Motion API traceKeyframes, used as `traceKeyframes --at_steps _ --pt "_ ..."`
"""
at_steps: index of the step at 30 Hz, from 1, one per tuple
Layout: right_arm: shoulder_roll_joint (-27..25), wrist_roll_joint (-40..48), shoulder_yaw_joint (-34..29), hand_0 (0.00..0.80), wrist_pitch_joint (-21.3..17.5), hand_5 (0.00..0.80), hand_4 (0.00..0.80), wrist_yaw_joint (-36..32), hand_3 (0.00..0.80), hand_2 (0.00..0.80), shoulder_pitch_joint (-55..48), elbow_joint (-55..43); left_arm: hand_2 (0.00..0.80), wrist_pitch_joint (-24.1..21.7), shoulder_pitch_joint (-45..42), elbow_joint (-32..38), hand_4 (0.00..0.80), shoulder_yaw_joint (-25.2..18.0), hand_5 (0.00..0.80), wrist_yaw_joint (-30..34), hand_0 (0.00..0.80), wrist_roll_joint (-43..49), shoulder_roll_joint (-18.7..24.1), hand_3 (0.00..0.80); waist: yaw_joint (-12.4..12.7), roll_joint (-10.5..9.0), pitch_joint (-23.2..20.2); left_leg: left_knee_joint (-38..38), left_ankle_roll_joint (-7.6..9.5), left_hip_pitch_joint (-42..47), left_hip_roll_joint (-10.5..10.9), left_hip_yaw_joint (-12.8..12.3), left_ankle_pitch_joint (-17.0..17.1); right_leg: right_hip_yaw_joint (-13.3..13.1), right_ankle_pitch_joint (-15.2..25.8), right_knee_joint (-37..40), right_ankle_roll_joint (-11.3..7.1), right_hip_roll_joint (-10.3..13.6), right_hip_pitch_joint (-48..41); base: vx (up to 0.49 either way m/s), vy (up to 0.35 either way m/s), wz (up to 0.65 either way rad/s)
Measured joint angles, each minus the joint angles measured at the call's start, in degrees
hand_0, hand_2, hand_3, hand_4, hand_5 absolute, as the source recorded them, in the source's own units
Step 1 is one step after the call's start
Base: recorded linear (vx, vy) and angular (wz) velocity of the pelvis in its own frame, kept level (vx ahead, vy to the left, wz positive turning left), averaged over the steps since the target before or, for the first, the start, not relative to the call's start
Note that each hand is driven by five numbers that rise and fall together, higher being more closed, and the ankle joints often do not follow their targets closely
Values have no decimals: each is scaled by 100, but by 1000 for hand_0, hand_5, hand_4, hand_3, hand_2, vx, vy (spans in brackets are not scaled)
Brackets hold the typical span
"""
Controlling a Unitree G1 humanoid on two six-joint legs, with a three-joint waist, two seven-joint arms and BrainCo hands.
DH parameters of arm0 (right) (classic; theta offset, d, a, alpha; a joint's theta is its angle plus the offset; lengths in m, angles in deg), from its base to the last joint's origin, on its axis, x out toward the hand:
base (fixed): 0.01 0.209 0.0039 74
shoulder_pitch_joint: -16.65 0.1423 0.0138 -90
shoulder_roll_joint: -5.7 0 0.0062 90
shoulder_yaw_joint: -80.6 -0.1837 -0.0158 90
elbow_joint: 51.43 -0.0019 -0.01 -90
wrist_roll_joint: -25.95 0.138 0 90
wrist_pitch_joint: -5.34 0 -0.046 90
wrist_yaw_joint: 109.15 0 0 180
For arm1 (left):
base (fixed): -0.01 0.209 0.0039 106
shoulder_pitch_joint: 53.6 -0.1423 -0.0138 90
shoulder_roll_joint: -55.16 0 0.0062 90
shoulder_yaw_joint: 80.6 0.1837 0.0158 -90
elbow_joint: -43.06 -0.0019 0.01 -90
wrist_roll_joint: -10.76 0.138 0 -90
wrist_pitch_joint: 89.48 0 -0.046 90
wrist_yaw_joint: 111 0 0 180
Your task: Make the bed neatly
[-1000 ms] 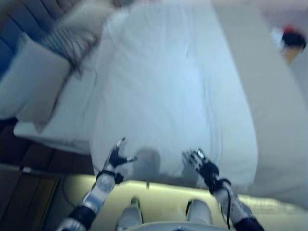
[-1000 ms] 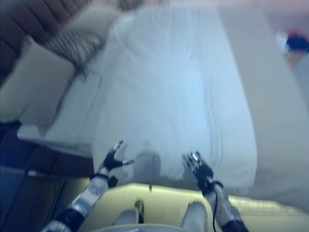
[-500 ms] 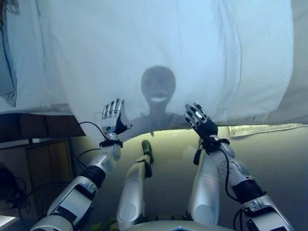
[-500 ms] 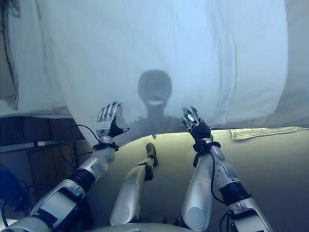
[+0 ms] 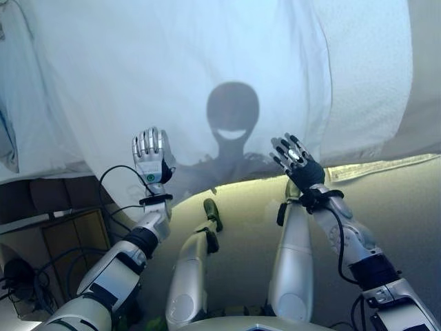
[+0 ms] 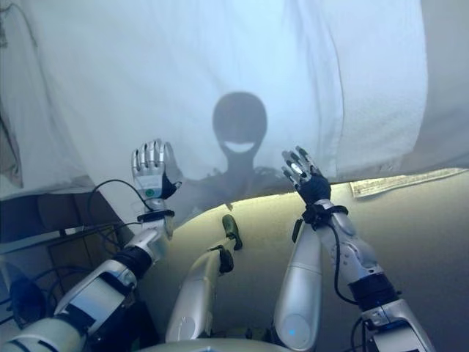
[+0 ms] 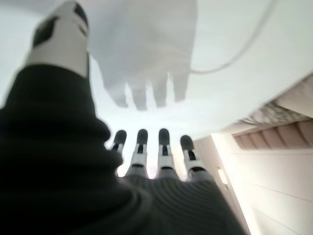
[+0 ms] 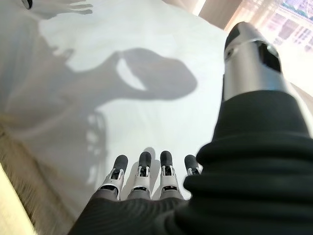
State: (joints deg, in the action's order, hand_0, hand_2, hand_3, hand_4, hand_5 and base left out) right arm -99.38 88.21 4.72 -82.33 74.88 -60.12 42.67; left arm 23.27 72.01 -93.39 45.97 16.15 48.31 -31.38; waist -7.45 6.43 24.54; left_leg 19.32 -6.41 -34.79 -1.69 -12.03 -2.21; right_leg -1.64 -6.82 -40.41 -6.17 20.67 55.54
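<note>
A white duvet [image 5: 207,69] covers the bed and hangs over its near edge. My left hand [image 5: 151,158] is raised before the hanging edge, fingers straight and spread, holding nothing. My right hand [image 5: 298,160] is held up the same way near the duvet's lower edge, fingers straight. In the left wrist view its fingers [image 7: 164,152] point at the white cloth [image 7: 234,58] without touching it. In the right wrist view the fingers [image 8: 144,171] stand straight above the duvet [image 8: 161,58].
The bed's pale base [image 5: 386,200] runs below the duvet at the right. A dark wooden nightstand [image 5: 48,227] with cables stands at the lower left. A second white layer [image 5: 372,76] lies at the right of the bed.
The camera has tipped down from the whole bed to its near edge. Both hands have come down and stay open.
</note>
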Motion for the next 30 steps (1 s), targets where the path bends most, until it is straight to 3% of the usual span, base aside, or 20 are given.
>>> traceKeyframes --at_steps 3,11,12,13,14,20,30 --pt "-222 43 -43 0 46 0 0 20 0 0 -20 -173 0 -247 167 -104 0 119 0 357 0 -7 -91 0 -67 46 65 236 -100 -121 -61 -32 -96 -90 -51 -184 70 -63 161 59 69 -8" --pt "-437 21 -470 0 373 0 0 166 0 0 27 -620 0 -458 370 -337 0 175 0 1340 0 -236 -302 0 -188 215 181 1185 -133 -594 -184 -26 -552 -337 -250 -778 106 -154 601 48 83 -6" --pt "-445 18 -494 0 441 0 0 205 0 0 62 -662 160 -444 409 -338 160 177 160 1492 160 -247 -291 160 -206 228 187 1232 -141 -636 -181 -29 -563 -377 -249 -803 105 -162 652 41 80 -2" --pt "-472 18 -542 0 528 0 0 258 0 0 76 -717 536 -410 451 -336 536 177 536 1608 536 -283 -293 536 -258 271 204 1292 -124 -691 -178 -27 -586 -397 -248 -841 102 -163 692 36 49 -2" --pt "-509 18 -587 0 596 0 0 309 0 0 74 -760 800 -347 472 -337 800 179 800 1654 800 -294 -305 800 -269 298 219 1342 -124 -727 -185 -22 -618 -413 -249 -869 101 -170 724 22 12 -5" --pt "-608 21 -771 0 722 0 0 400 0 0 87 -763 800 -10 776 -362 800 171 800 1655 800 -344 -256 800 -291 303 218 1663 -148 -934 -246 24 -757 -511 -252 -1035 110 -262 920 -12 -10 -7" --pt "-572 31 -902 0 819 0 0 390 0 0 -14 -810 800 -288 805 -565 800 215 800 1647 800 -349 -244 800 -275 305 224 1621 -150 -742 -181 104 -755 -516 -253 -1036 111 -232 731 0 0 0"
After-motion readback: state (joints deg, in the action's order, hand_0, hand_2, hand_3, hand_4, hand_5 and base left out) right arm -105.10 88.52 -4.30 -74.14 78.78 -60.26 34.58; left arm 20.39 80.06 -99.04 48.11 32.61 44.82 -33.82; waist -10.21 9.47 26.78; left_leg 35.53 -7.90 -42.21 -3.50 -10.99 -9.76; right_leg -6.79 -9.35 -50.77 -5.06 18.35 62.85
